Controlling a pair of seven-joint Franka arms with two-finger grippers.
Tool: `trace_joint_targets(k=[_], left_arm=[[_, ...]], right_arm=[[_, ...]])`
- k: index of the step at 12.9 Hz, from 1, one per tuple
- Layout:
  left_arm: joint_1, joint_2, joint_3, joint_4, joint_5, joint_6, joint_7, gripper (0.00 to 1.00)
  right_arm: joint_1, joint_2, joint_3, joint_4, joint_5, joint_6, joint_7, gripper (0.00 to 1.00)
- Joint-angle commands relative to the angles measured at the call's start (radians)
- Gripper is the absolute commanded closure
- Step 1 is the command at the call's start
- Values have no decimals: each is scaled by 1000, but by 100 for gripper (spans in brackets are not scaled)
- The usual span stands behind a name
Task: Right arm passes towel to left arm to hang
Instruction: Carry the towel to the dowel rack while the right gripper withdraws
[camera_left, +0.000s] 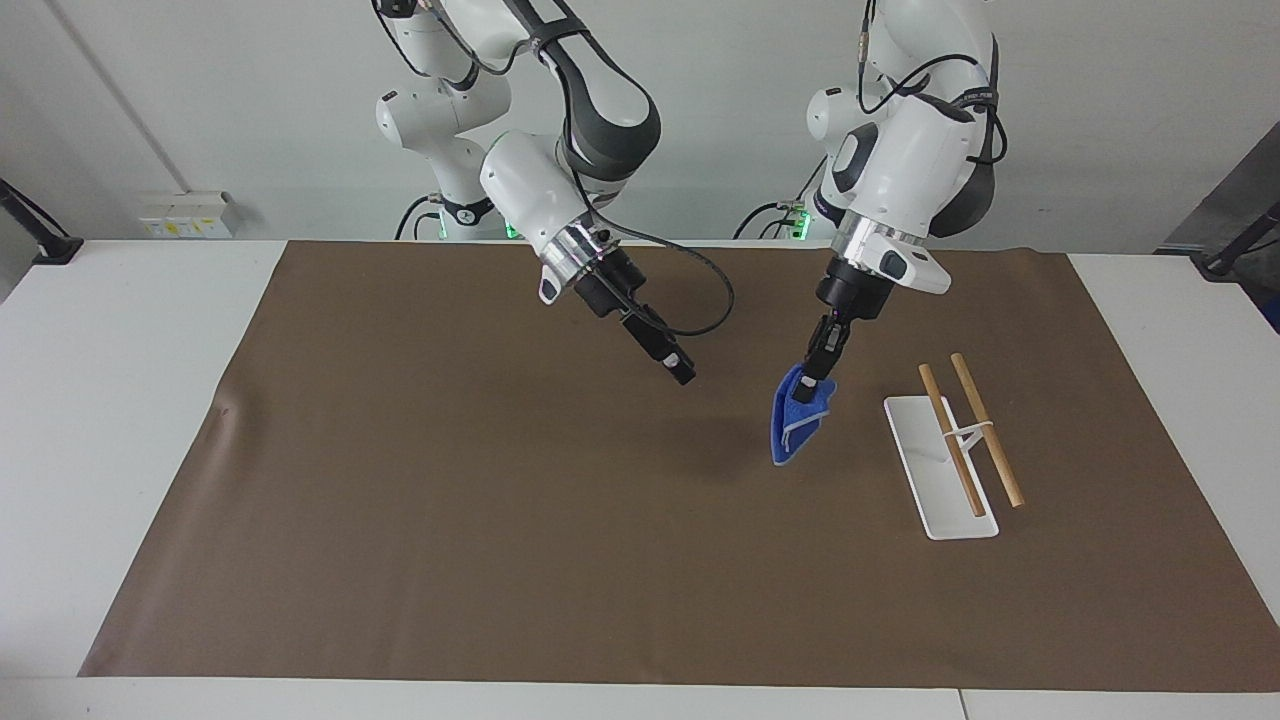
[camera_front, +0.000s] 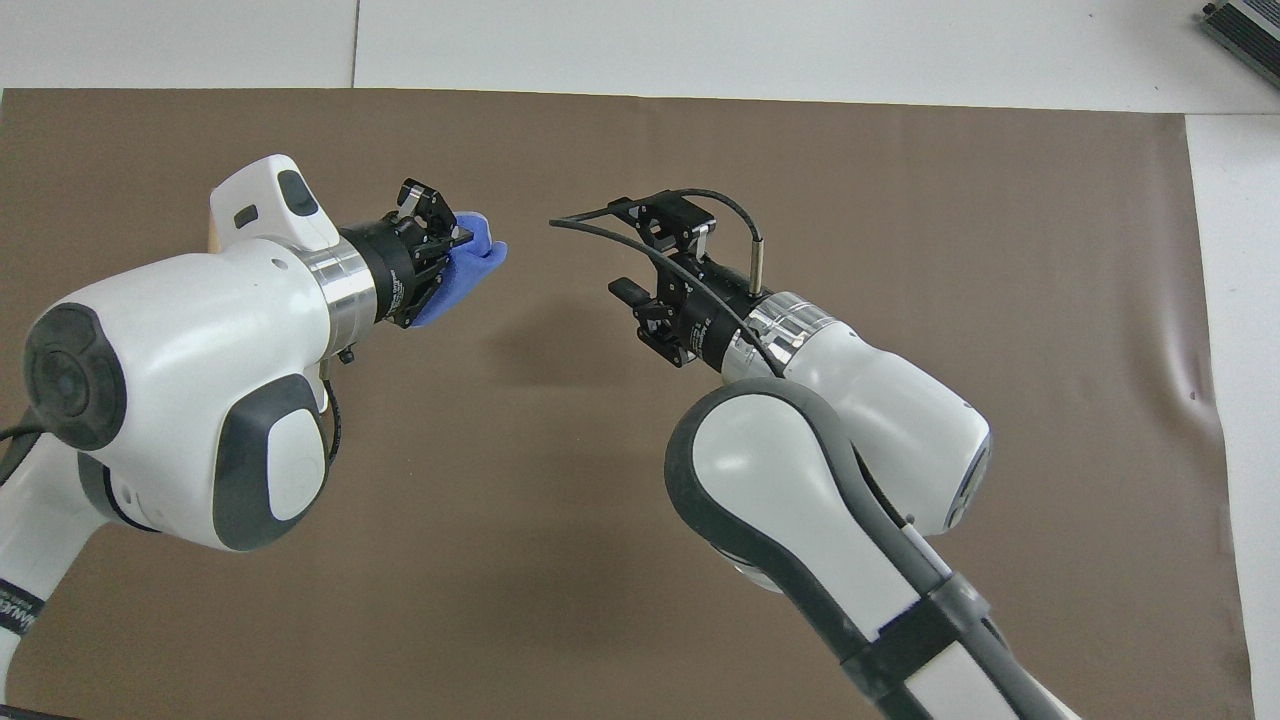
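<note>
**Blue towel hanging from a thin corner grip**

Blue terry is dangling from my left pincer, which is clamping shut on the towel's upper edge; my right pincer is standing open and holding nothing, moving away over the brown mat toward the right arm's end. The towel is hanging in the air over the mat, just beside the white rack with its two wooden rods.

What I am worrying about: I am gripping only a small bite of cloth near one corner, so a quick swing could be pulling it out of my fingers; the towel is drooping folded on itself rather than spread, so it may be landing on a rod as a bunch and sliding off; the low tip could be catching on the rack's base or dragging across the mat as I carry it over.

Its long axis is running nearly upright; the free tip is pointing down at the mat, leaning slightly toward the right arm's end.
</note>
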Motion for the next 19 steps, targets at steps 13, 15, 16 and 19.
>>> trace_joint_targets(k=[13, 15, 16, 19], left_arm=[[16, -3, 347, 43, 114, -204, 246, 100], [16, 0, 384, 94, 195, -268, 246, 100], [16, 1, 393, 114, 256, -303, 246, 100], [17, -2, 408, 114, 363, -316, 246, 100]], right_arm=[[-357, -19, -2, -122, -825, -240, -736, 0], [-392, -19, -6, -105, -964, -314, -729, 0], [-421, -19, -6, -93, -1037, -357, -726, 0], [-464, -21, -9, -33, -1179, -476, -710, 0]])
